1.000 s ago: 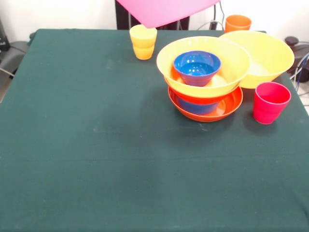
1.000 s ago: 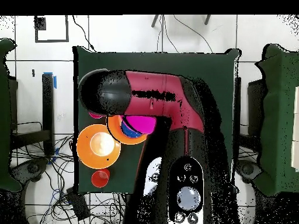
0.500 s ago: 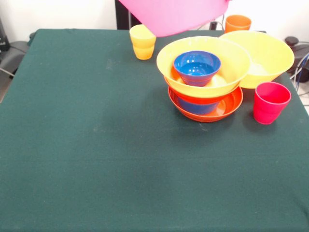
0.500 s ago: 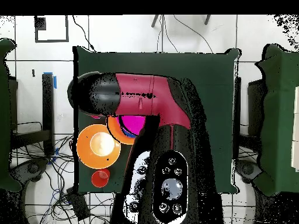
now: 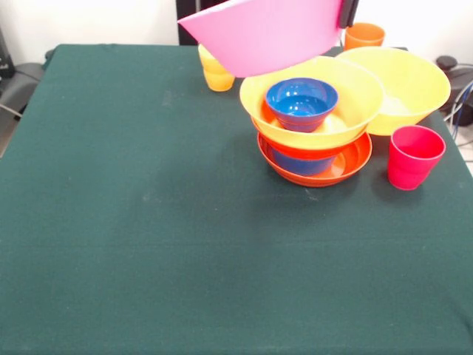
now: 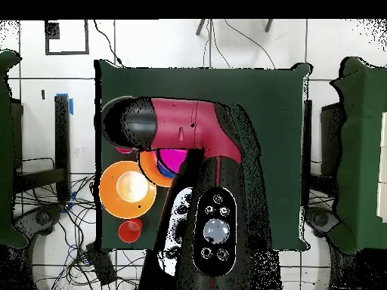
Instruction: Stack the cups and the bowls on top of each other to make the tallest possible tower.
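At the top edge of the front view a dark piece of the gripper [image 5: 347,11] shows against the right end of the large pink bowl [image 5: 266,33], which hangs in the air, tilted, with its left rim lower than its right; the bowl appears to be gripped there, though the fingers themselves are too cut off to make out. The pink bowl hovers above and slightly in front of the tower [image 5: 314,122], whose lowest piece is a shallow red-orange bowl [image 5: 347,164] on the green table [image 5: 148,222]; a blue bowl [image 5: 295,163] sits in it, a second red-orange rim lies above that, then a wide yellow bowl [image 5: 355,103] holding another small blue bowl [image 5: 301,102]. The pink bowl partly hides the yellow cup [image 5: 214,74] standing behind and to the left of the tower. To the right, touching the tower's yellow bowl, rests a second large yellow bowl [image 5: 414,85], with the orange cup [image 5: 364,35] behind it and the red-pink cup [image 5: 414,157] upright just in front of it. In the overhead view the red and black arm [image 6: 189,128] covers most of the tower, leaving a patch of pink [image 6: 172,158] visible beside the separate orange-yellow bowl [image 6: 127,189].
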